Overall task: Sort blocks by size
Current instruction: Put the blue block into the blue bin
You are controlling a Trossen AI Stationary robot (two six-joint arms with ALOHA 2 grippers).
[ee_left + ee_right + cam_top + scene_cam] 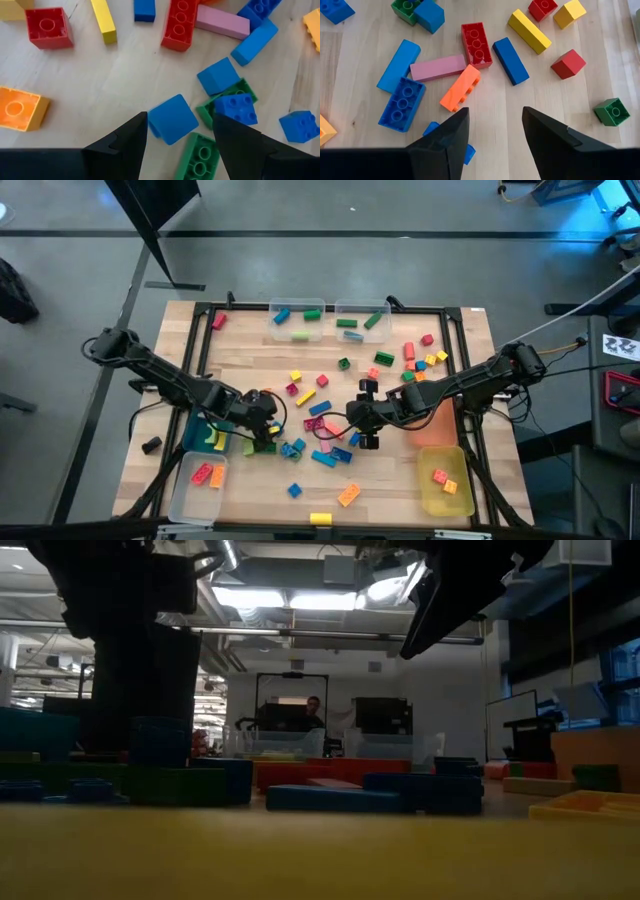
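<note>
Left gripper [177, 131] spread wide, straddling blue cube [172, 119]: drop straight, centre it, miss green bricks [202, 155]. Right gripper [495, 131] open, empty.

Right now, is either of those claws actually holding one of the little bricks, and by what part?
No. The left gripper stands open around a blue cube, not clamped on it. The right gripper is open over bare wood, empty.
</note>
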